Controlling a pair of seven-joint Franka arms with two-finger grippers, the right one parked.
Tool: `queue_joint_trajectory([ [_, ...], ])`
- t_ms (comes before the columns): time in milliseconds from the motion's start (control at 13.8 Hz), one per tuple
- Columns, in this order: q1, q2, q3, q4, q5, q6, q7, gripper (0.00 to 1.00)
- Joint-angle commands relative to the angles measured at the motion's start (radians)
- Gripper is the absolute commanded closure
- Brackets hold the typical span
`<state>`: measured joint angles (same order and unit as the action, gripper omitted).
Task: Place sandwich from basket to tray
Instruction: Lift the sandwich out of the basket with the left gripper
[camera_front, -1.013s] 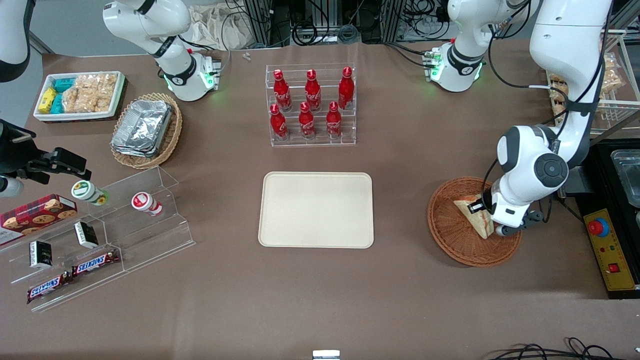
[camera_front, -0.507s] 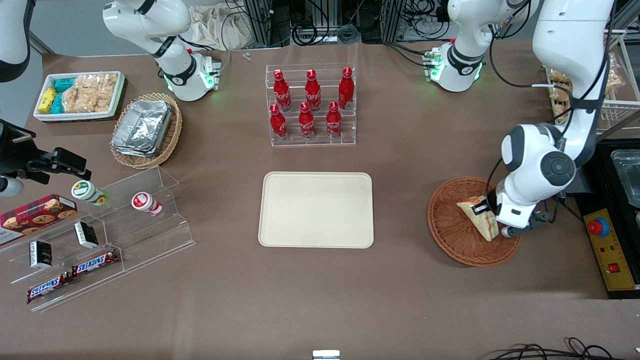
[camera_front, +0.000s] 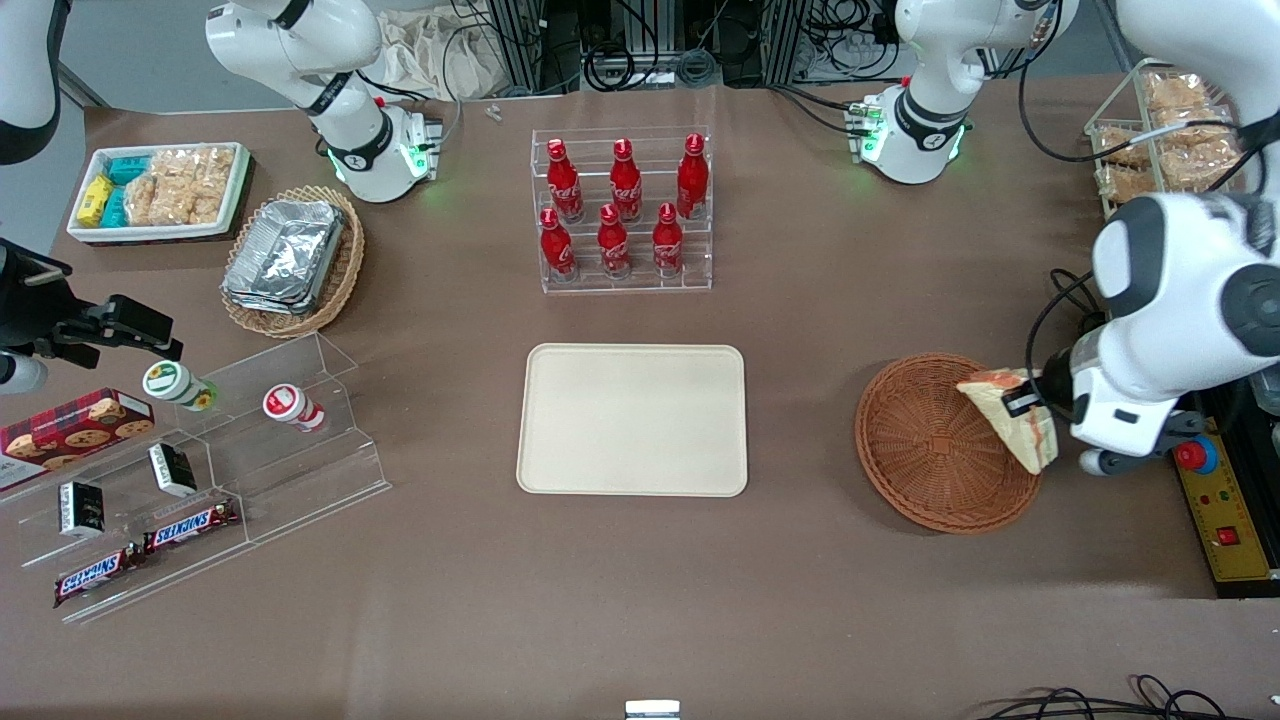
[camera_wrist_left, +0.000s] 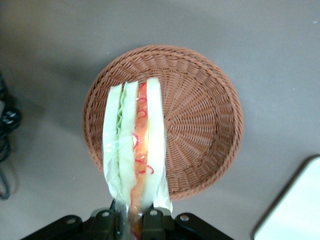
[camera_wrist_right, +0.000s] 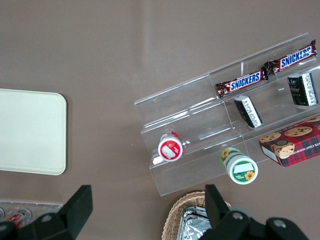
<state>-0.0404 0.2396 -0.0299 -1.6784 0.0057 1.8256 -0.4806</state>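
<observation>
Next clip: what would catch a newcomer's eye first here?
The sandwich, pinched in the gripper, hangs lifted above the basket at the working arm's end. The cream tray lies bare mid-table, with red bottles in a clear rack farther from the front camera.

White rounded arm (camera_front: 1180, 300), dark grey joint caps, black cables, black pincer (camera_wrist_left: 132, 222).

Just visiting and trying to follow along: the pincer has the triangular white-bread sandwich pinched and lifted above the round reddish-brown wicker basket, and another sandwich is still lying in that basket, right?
Not quite. The pincer does grip the triangular white-bread sandwich lifted above the round reddish-brown wicker basket, but no other sandwich lies in it. The left wrist view shows only bare weave inside the basket.
</observation>
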Motion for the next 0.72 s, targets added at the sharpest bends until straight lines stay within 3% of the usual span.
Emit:
queue_joint_trajectory([
  [0,-0.025,0.02,-0.043,0.158,0.011,-0.142,-0.007,1.0],
  [362,-0.116,0.035,-0.174,0.221,0.014,-0.175,-0.033,1.0],
  [651,-0.28,0.093,-0.177,0.221,0.042,-0.114,-0.145,1.0],
])
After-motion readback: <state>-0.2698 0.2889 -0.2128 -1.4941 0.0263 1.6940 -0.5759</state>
